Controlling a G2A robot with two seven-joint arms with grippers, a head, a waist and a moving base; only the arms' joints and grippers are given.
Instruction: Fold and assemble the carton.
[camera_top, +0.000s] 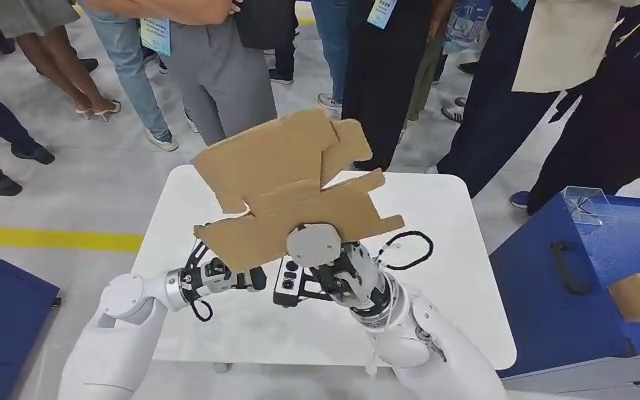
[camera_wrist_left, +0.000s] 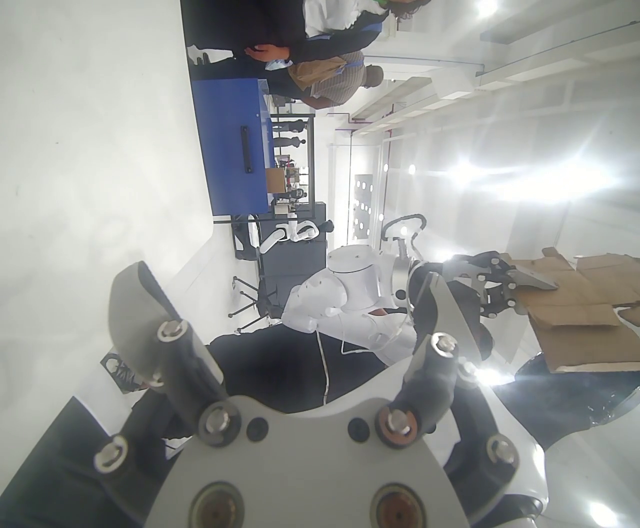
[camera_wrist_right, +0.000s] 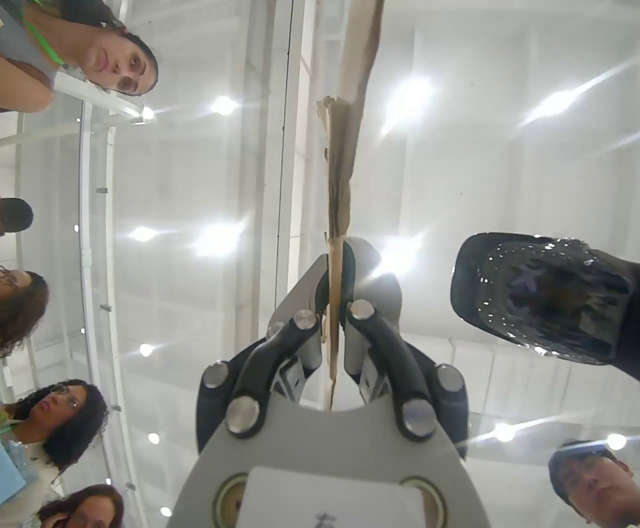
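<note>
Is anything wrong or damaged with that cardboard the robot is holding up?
The flat brown cardboard carton blank hangs tilted in the air above the white table, pinched at one edge by the right gripper. Just beyond its fingers the cardboard edge looks ragged and frayed. The left gripper is open and empty.

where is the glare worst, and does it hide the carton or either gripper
Left wrist view: ceiling lamps flare into wide starbursts beside the carton, and the table is washed out bright, yet the open left gripper is plain. Right wrist view: lamps streak behind the backlit carton edge; the right gripper clamped on it is clear. Top view: even light, no glare.
</note>
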